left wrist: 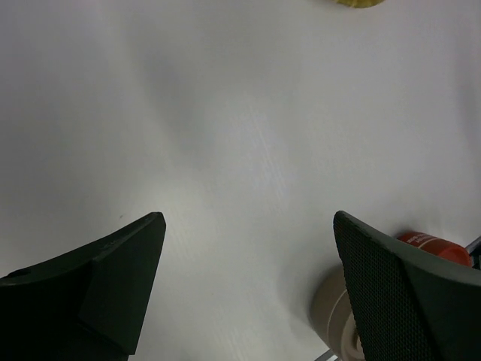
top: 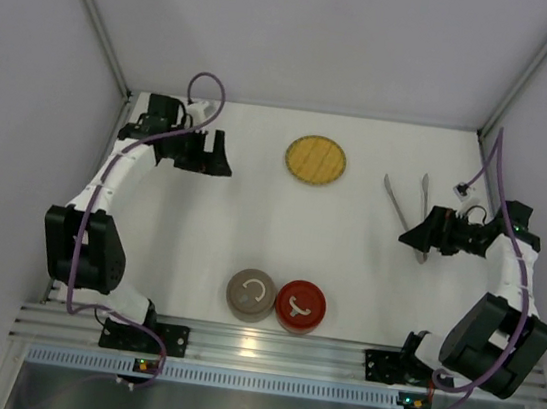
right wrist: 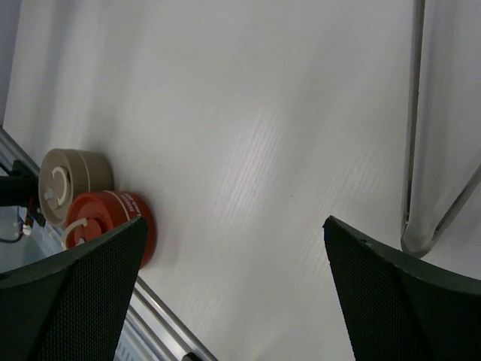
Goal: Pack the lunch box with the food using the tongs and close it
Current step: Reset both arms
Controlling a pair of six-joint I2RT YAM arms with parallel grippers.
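The silver tongs (top: pixel 395 204) lie flat on the white table at the right, a narrow V with its joined end toward the near side. My right gripper (top: pixel 416 241) hovers by that joined end, open and holding nothing. In the right wrist view the tongs (right wrist: pixel 412 150) lie outside the right finger, not between the jaws of the gripper (right wrist: pixel 234 226). The lunch box shows as two round lidded tins, beige (top: pixel 251 293) and red (top: pixel 299 306), near the front edge. My left gripper (top: pixel 214 156) is open over bare table at the back left. No food is in view.
A round yellow woven plate (top: pixel 315 159) sits bare at the back centre. The left wrist view catches the beige tin (left wrist: pixel 331 308) and red tin (left wrist: pixel 432 244) past its right finger. Grey walls close in the table on three sides; an aluminium rail (top: pixel 265 345) runs along the front.
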